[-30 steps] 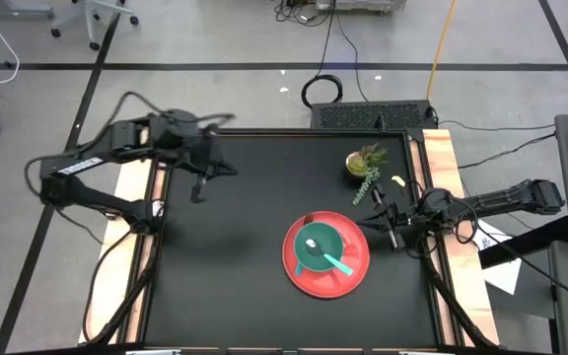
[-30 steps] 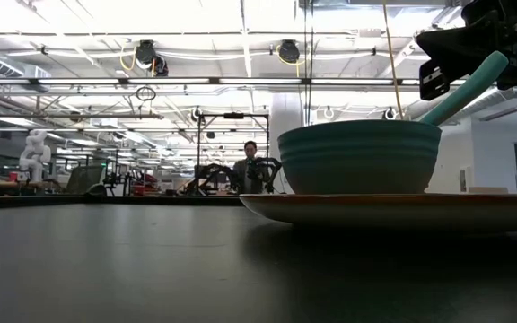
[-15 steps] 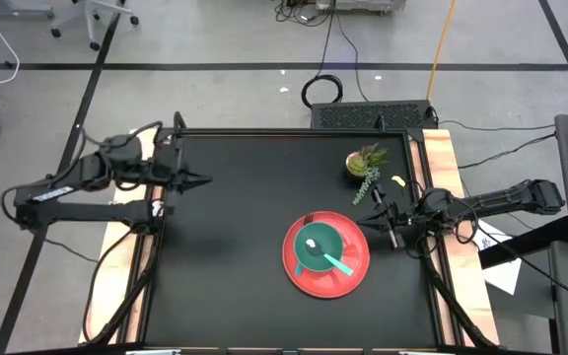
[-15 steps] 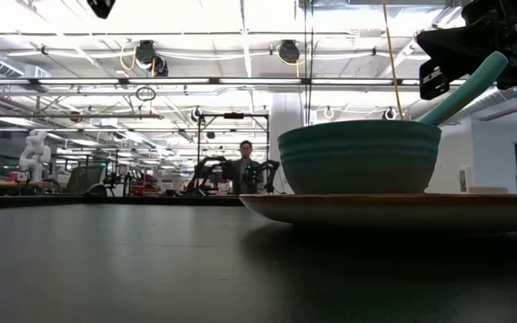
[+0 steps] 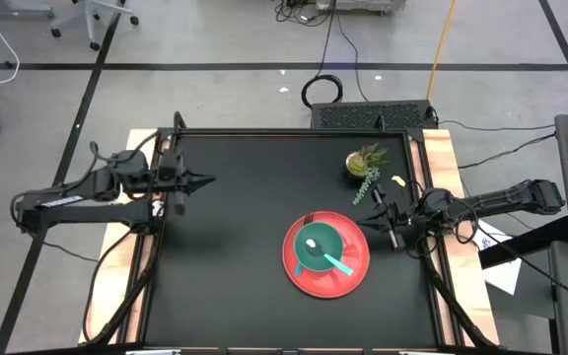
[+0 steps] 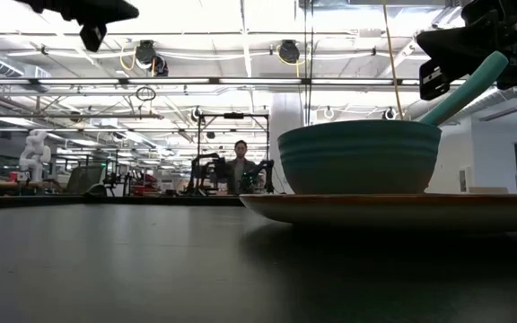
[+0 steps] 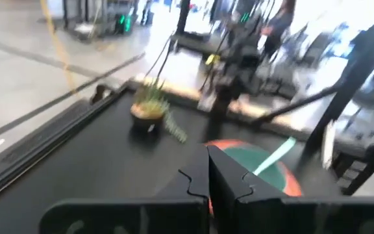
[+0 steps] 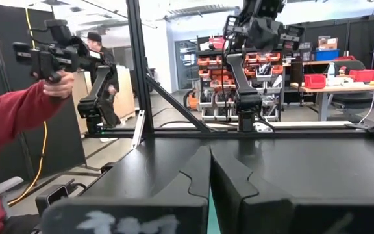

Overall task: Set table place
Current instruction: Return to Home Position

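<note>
Little crowds the setting. One small potted plant [image 5: 365, 164] stands near the table's [image 5: 235, 256] far right corner, apart from the plate [image 5: 348, 284]. The right gripper [image 8: 209, 156] hangs just beside the plate on the side toward the right wood strip, fingers pressed together with nothing between them. The left gripper [image 7: 208, 156] hovers above the table by the left wood strip, well apart from the dishes, pointing across the table at them. Its fingers are also closed and empty.

There is one red plate, lying right of the table's middle and nearer the right short side. One teal bowl [image 5: 319, 248] sits on it. One spoon [image 5: 335, 261] lies in the bowl, its teal handle sticking out over the rim. The fork is too small to make out.

The table top is matte black and otherwise bare, with pale wood strips on both short sides. Around it is grey floor with dark tape lines and loose cables [image 5: 321, 91], and a black box [image 5: 373, 115] sits against the far edge. The low view shows a hall with bright ceiling lights and a person [image 6: 239, 166] far off. In the right wrist view a red sleeve [image 8: 8, 120] reaches in, its hand holding a dark device [image 8: 47, 55].
</note>
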